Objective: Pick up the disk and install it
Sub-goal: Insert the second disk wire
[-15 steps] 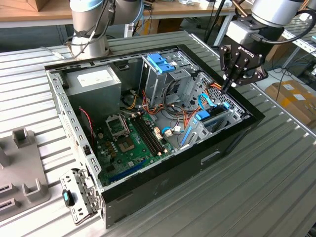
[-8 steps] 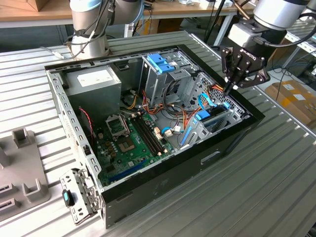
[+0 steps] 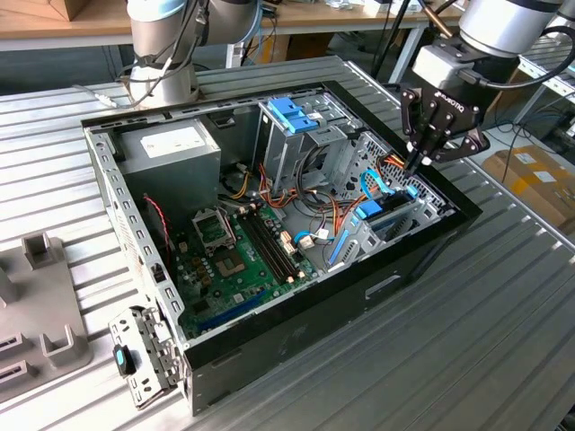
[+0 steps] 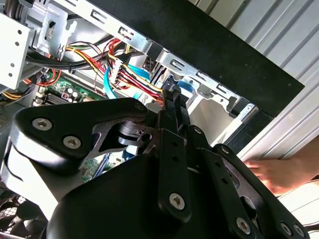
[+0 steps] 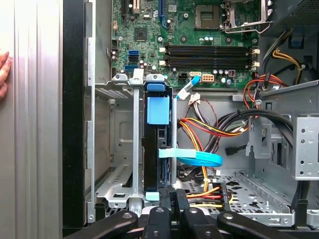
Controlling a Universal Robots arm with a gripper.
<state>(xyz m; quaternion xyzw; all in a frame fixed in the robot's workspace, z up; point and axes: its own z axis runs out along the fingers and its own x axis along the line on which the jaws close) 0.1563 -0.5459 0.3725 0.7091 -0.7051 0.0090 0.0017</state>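
Ribbed metal table (image 3: 503, 296): open black computer case (image 3: 296, 332); grey hard drive with light blue rails (image 5: 157, 144) seated edgewise in bay; black tool (image 3: 420, 162) fingers together at its end

The disk (image 5: 158, 149) stands on edge in a vertical slot of the drive cage inside the open computer case, near the case's side wall. In the first wrist view it shows as a dark narrow body framed by light blue plastic rails, with a blue tab near its upper end. In the exterior view the disk (image 3: 395, 214) sits low in the bay at the case's right end.
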